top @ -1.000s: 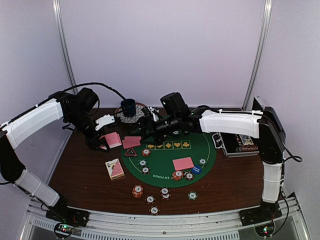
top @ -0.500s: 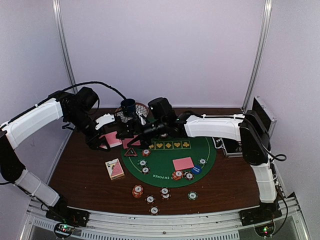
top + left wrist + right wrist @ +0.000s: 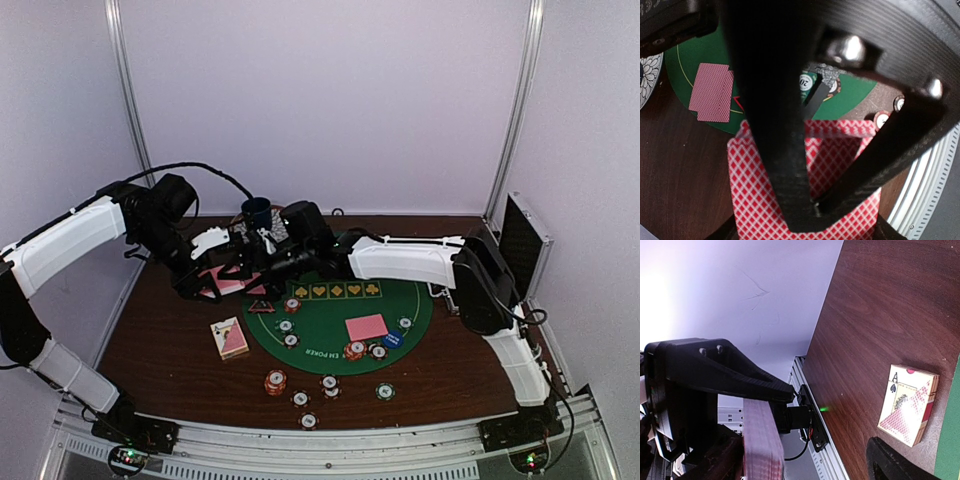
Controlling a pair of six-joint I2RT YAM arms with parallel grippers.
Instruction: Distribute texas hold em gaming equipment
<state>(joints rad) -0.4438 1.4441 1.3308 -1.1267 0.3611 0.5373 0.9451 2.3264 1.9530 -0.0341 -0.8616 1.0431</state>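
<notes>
**A:** Where is the deck (image 3: 750, 190)?

**B:** It is clamped in the left fingers (image 3: 800, 220), over the desk (image 3: 160, 340) just off the far-left edge of the mat (image 3: 325, 325). The right fingers (image 3: 247, 263) are spread wide with the deck between them. It sits close to one of them, and I can't tell whether it touches.

**A:** Which way does it lie?

**B:** From the left wrist, its diamond-patterned back faces the camera. A short edge lies farthest away, so the long axis runs out along the fingers. From the right wrist it is edge-on, a striped band running up and down the frame.

**A:** What does the top view add?

**B:** It shows both arms meeting at the far left, near the mug (image 3: 257, 212). The deck there is only a scrap of pink, and its axis can't be read. Chips (image 3: 329, 383) lie on the mat and along the desk's near edge.

**A:** And what do only the wrist views show?

**B:** The left wrist shows two cards (image 3: 712, 92) overlapped on the mat, their long axes roughly parallel to the deck's. From above, the right arm mostly covers them. The right wrist shows the box (image 3: 907, 405) flat on the desk beside the mat, with the ace of spades printed on top.
</notes>
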